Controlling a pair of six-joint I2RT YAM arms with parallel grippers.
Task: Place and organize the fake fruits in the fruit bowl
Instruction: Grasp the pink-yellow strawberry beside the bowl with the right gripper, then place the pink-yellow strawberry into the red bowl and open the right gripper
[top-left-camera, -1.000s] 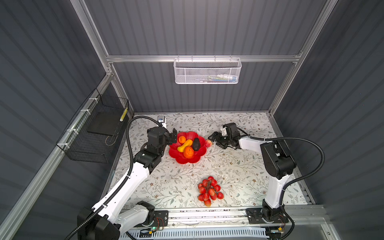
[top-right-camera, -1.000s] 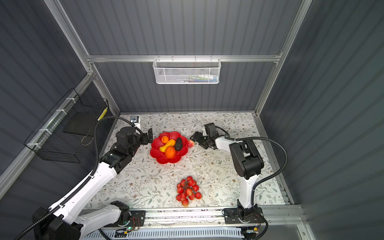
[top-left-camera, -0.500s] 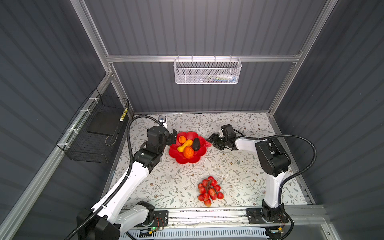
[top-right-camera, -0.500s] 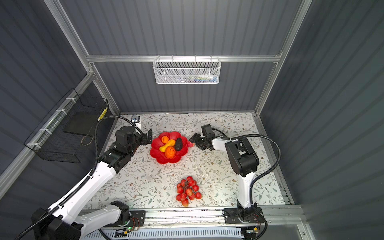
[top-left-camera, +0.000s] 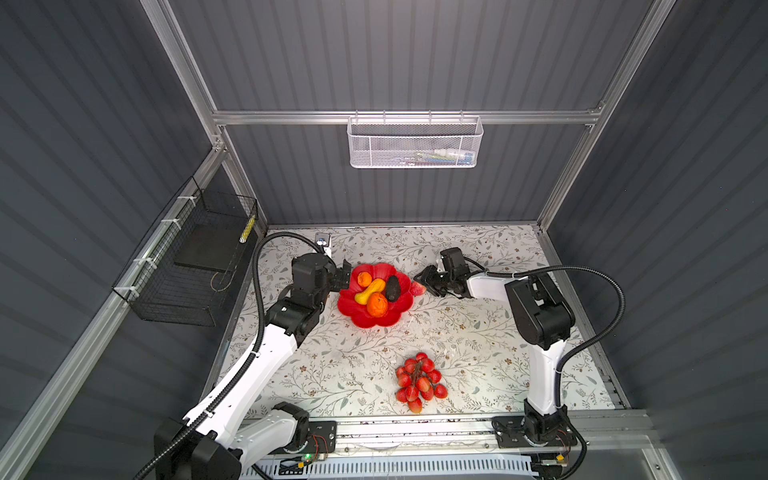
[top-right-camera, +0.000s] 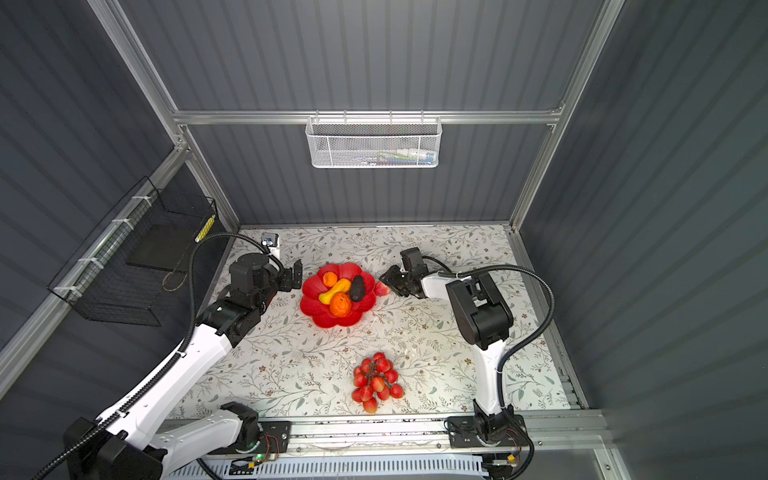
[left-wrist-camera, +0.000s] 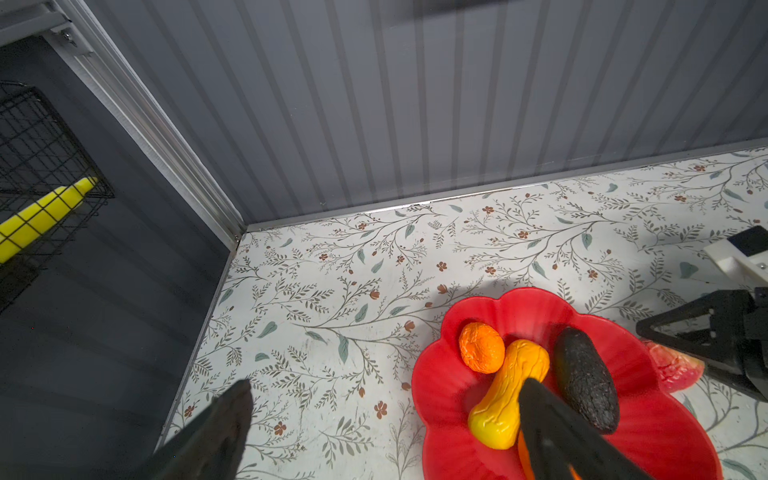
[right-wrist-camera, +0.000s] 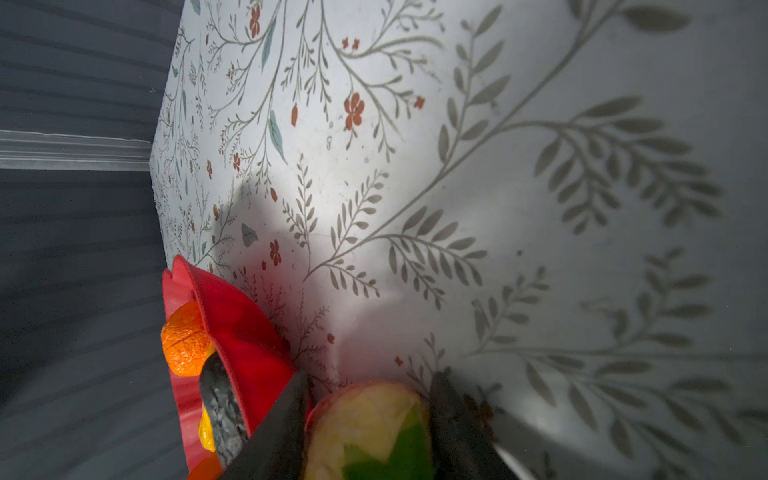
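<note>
Right now the strawberry (right-wrist-camera: 370, 436) is the fruit in hand. It sits just outside the bowl (top-left-camera: 365, 322), against the rim on the right arm's side, and the right wrist view shows the right jaws clenched on it from both sides. The left jaws stand wide apart and empty at the opposite rim, with one finger (left-wrist-camera: 552, 436) reaching over the bowl. Two oranges (top-left-camera: 364, 278), a yellow gourd (top-left-camera: 368, 291) and a dark avocado (top-left-camera: 392, 287) already lie in the bowl. The grape bunch (top-left-camera: 419, 380) lies on the table (top-left-camera: 332, 365) towards the front, well apart from the bowl.

The next move, as I judge it, is to lift the strawberry clear of the scalloped rim. It then goes over the rim and is let go on bare red, not on the avocado lying along that side. The grapes would follow.

Whether the strawberry rests on the table or hangs just above it, I cannot tell. In both top views the jaws and the rim half cover it, and the right wrist view cuts off its lower part. In the left wrist view that finger hides most of the nearer orange. Fruit covers the bowl's centre.
</note>
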